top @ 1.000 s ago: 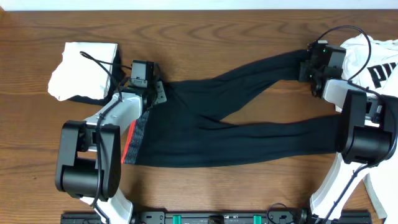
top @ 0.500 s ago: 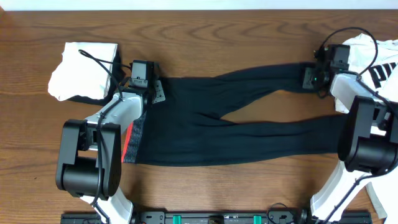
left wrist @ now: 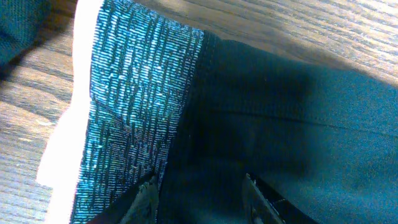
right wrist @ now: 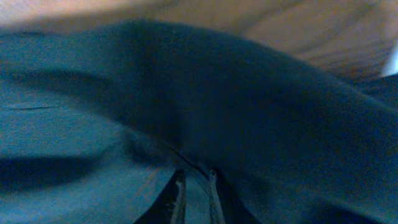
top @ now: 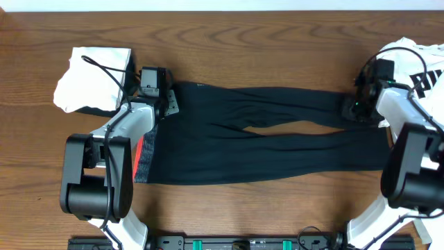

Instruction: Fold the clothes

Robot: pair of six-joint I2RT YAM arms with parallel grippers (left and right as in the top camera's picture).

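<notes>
Long black leggings [top: 263, 139] lie flat across the table, their red-orange and grey waistband [top: 144, 156] at the left and both legs running right, nearly side by side. My left gripper [top: 168, 104] is part open at the far corner of the waist; in the left wrist view its jaws [left wrist: 199, 199] hold black cloth beside the grey band [left wrist: 137, 106]. My right gripper [top: 349, 109] is shut on the end of the far leg; in the right wrist view its narrow jaws [right wrist: 197, 199] pinch a fold of the black cloth [right wrist: 217, 93].
White folded cloth [top: 90, 76] lies at the far left behind my left arm. A white black-lettered T-shirt [top: 416, 59] lies at the far right under my right arm. A black rail [top: 243, 243] runs along the front edge.
My right gripper has moved right and toward the front, pulling the far leg straight beside the near leg. My left gripper shifted slightly left and back with the waist corner.
</notes>
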